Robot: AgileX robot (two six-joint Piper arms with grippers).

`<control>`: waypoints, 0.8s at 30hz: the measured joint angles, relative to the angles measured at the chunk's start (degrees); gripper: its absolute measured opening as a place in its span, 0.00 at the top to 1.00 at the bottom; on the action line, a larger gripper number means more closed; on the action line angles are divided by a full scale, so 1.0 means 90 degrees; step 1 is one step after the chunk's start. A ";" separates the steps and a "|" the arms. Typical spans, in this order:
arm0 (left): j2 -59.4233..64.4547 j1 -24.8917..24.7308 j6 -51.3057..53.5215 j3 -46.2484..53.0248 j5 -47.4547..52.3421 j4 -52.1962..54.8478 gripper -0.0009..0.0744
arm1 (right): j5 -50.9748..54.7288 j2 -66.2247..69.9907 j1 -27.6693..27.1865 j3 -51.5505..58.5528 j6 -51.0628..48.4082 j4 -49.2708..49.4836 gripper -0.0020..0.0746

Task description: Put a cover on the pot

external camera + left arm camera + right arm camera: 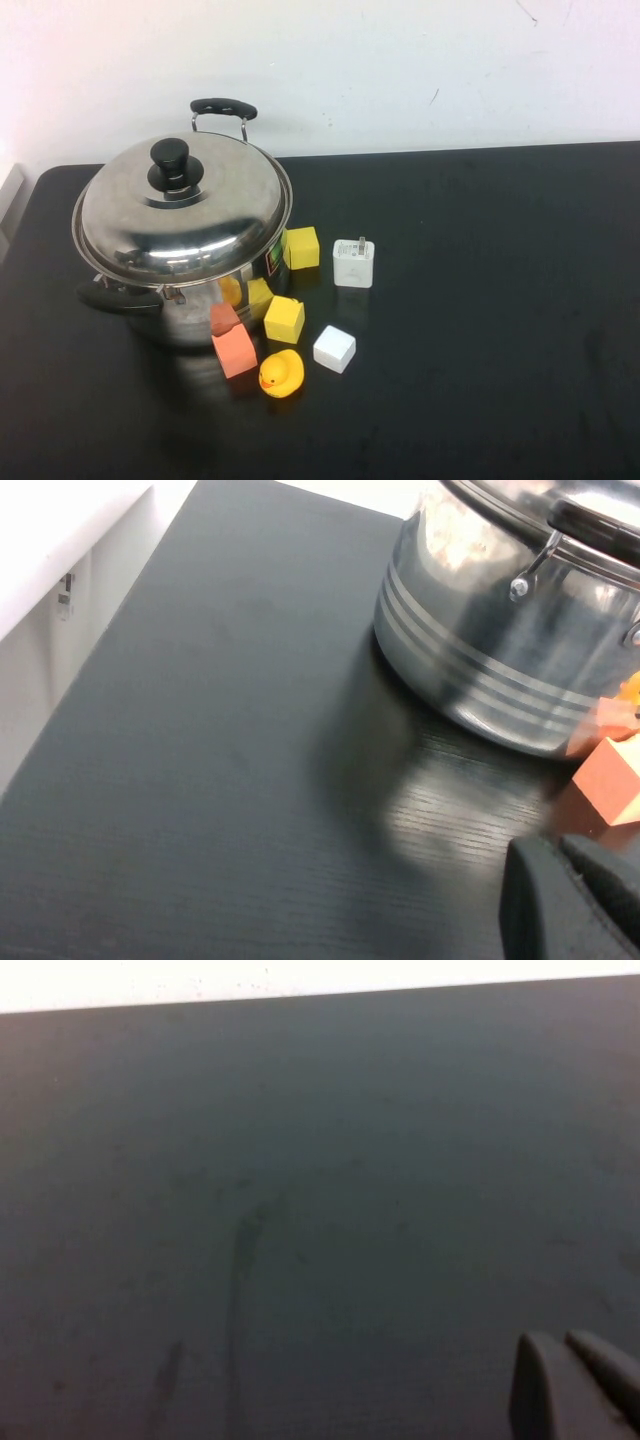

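The pot (190,300), a large shiny steel vessel with two black side handles, stands on the black surface (480,300) and already carries its domed lid (185,210), black knob (170,165) uppermost. Note that the lid appears to sit slightly tilted, its rim overhanging the pot toward the blocks; judge the covering as essentially done, with at most a small settling of the lid left for you.

Left hand (575,880): visible only in the left wrist view, low over the bare surface, with the pot's wall just ahead of it and an orange block (610,780) nearer still. Its dark fingertips lie pressed together and grip nothing.

Right hand (575,1380): visible only in the right wrist view, over bare surface, nothing near it. Its dark fingertips likewise lie together, empty.

Neither hand appears in the high view.

Beside the pot's base: two yellow blocks (284,319), a white block (334,348), a white charger (353,263) and a yellow rubber duck (282,374).
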 joint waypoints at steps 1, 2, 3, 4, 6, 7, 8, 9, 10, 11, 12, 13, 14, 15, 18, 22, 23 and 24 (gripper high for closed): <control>0.0000 0.0000 0.0000 0.0000 0.0000 0.0000 0.99 | 0.0000 0.0000 0.0000 0.0000 0.0000 0.0000 0.98; 0.0000 0.0000 0.0000 0.0000 0.0000 0.0000 0.99 | 0.0000 0.0000 0.0000 0.0000 0.0000 0.0000 0.98; 0.0000 0.0000 0.0000 0.0000 0.0000 0.0000 0.99 | 0.0000 0.0000 0.0000 0.0000 0.0000 0.0000 0.98; 0.0000 0.0000 0.0000 0.0000 0.0000 0.0000 0.99 | 0.0000 0.0000 0.0000 0.0000 0.0000 0.0000 0.98; 0.0000 0.0000 0.0000 0.0000 0.0000 0.0000 0.99 | 0.0000 0.0000 0.0000 0.0000 0.0000 0.0000 0.98; 0.0000 0.0000 0.0000 0.0000 0.0000 0.0000 0.99 | 0.0000 0.0000 0.0000 0.0000 0.0000 0.0000 0.98; 0.0000 0.0000 0.0000 0.0000 0.0000 0.0000 0.99 | 0.0000 0.0000 0.0000 0.0000 0.0000 0.0000 0.98; 0.0000 0.0000 0.0000 0.0000 0.0000 0.0000 0.99 | 0.0000 0.0000 0.0000 0.0000 0.0000 0.0000 0.98; 0.0000 0.0000 0.0000 0.0000 0.0000 0.0000 0.99 | 0.0000 0.0000 -0.0027 0.0000 0.0000 0.0000 0.98; 0.0000 0.0000 0.0000 0.0000 0.0000 0.0000 0.99 | 0.0000 0.0000 -0.0056 0.0000 0.0000 0.0000 0.98; 0.0000 0.0000 0.0000 0.0000 0.0000 0.0000 0.99 | 0.0000 0.0000 -0.0118 0.0000 0.0000 0.0000 0.98; 0.0000 0.0000 0.0000 0.0000 0.0000 0.0000 0.99 | 0.0000 0.0000 -0.0206 0.0000 0.0000 0.0000 0.98; 0.0000 0.0000 0.0000 0.0000 0.0000 0.0000 0.99 | 0.0000 0.0000 -0.0301 0.0000 0.0000 0.0000 0.98; 0.0000 0.0000 0.0000 0.0000 0.0000 0.0000 0.99 | 0.0000 0.0000 -0.0396 0.0000 0.0000 0.0000 0.98; 0.0000 0.0000 0.0000 0.0000 0.0000 0.0000 0.99 | 0.0000 0.0000 -0.0540 0.0000 0.0000 0.0000 0.98; 0.0000 0.0000 0.0000 0.0000 0.0000 0.0000 0.99 | 0.0000 0.0000 -0.0552 0.0000 0.0000 0.0000 0.98; 0.0000 0.0000 0.0000 0.0000 0.0000 0.0000 0.99 | 0.0000 0.0000 -0.0565 0.0000 0.0000 0.0000 0.98; 0.0000 0.0000 0.0000 0.0000 0.0000 0.0000 0.99 | 0.0000 0.0000 -0.0563 0.0000 0.0000 0.0000 0.98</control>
